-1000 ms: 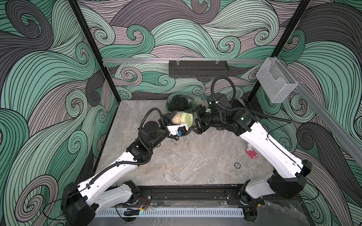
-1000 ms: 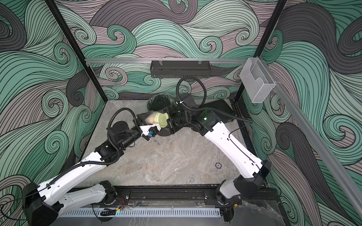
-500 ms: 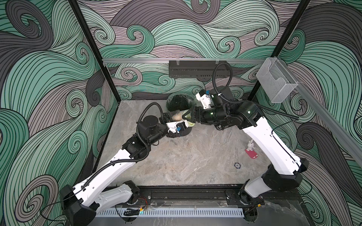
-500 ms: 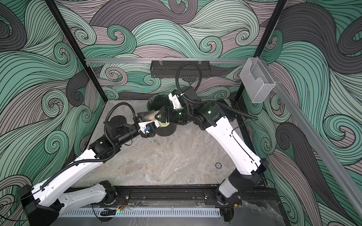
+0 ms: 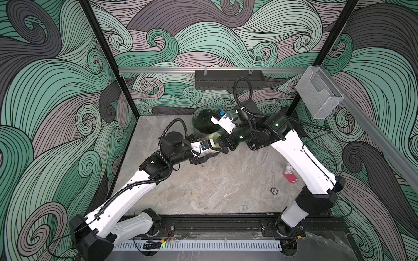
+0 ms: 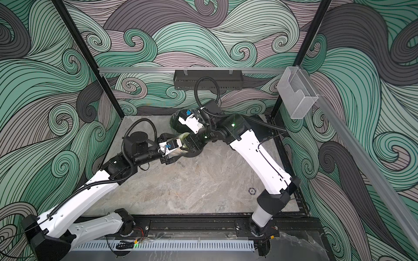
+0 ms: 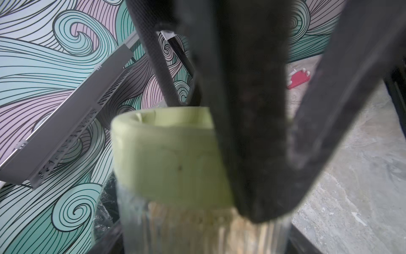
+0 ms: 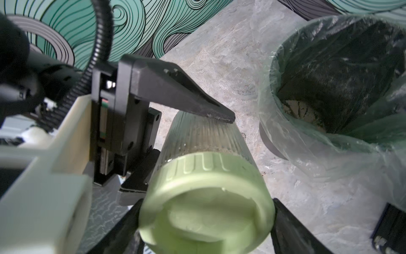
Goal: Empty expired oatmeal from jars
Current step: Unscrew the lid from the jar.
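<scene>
Glass, ribbed and clear: the jar [image 8: 219,140] lies nearly level above the counter [image 5: 214,185], just beside the lined bin [image 8: 270,66], with the lid [image 8: 206,193] still on. Oatmeal [image 7: 197,228] shows pale behind the glass.

Left gripper [image 8: 189,145] is clenched across the jar's body. Right gripper [image 8: 206,222] is clamped on the yellow-green lid, one finger on each side.

Handling, as I judge it:
- The jar is rigid, breakable, and smooth enough to spin in the jaws under torque.
- Holding the body mid-length and the lid across its ridged rim suits it.
- The oats are loose and light and will likely run fast once the jar is open, so the mouth belongs over the bin first.

Against a second ago:
- Right wrist has rolled. Its white camera housing [image 5: 222,121] now stands up toward the bin, which reads as a twist on the lid.
- The jar is in about the same place.
- Whether the lid has loosened, I cannot tell.
</scene>
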Controlling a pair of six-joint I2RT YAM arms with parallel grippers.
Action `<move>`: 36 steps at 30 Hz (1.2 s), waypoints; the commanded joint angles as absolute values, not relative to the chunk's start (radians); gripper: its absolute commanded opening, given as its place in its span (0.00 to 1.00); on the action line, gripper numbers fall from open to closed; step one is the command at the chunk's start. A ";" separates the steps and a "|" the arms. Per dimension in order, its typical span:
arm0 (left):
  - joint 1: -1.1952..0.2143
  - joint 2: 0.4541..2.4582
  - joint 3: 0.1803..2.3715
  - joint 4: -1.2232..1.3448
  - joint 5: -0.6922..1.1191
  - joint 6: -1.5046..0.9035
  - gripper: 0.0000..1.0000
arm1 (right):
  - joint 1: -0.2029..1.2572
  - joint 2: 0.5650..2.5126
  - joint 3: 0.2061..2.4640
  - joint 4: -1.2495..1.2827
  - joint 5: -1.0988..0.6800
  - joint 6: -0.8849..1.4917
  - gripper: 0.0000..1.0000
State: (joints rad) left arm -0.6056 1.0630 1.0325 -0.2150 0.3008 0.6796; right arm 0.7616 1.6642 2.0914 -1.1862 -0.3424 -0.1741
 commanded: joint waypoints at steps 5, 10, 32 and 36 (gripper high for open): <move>-0.579 1.051 1.150 -0.040 0.366 0.617 0.00 | 0.782 1.636 1.982 -1.268 -0.416 -0.681 0.13; -0.574 1.048 1.149 -0.046 0.374 0.613 0.00 | 0.766 1.628 1.983 -1.251 -0.400 -0.850 0.11; -0.566 1.049 1.157 -0.066 0.372 0.616 0.00 | 0.718 1.558 1.938 -1.190 -0.295 -0.833 0.99; -0.566 1.047 1.157 -0.068 0.368 0.619 0.00 | 0.681 1.522 1.903 -1.173 -0.279 -0.828 0.99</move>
